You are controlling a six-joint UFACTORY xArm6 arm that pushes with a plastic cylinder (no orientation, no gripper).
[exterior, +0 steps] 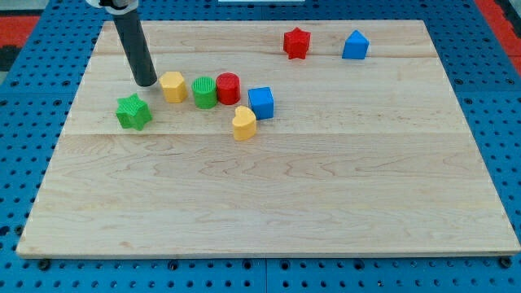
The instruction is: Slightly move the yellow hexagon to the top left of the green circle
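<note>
The yellow hexagon (pixel 172 85) sat on the wooden board (pixel 269 203) in the upper left part of the view, just to the left of the green circle (pixel 204 92), the two close together but whether they touched could not be told. My tip (pixel 146 82) stood just to the left of the yellow hexagon, very near its left side; contact could not be made out. The arm had no fingers at all, only the straight dark rod (pixel 134 45) leaning in from the view's top left, so it had hold of nothing. The red circle (pixel 228 88) stood right against the green circle's right side, and the blue cube (pixel 261 102) lay just to the right of the red circle and a little lower. The yellow heart (pixel 243 123) lay below the red circle and beside the lower left of the blue cube. The green star (pixel 133 111) lay below and slightly left of my tip, apart from the yellow hexagon. Well away, near the view's top, the red star (pixel 297 43) and a blue block with a peaked top (pixel 355 45) sat near each other, the blue one to the right.
</note>
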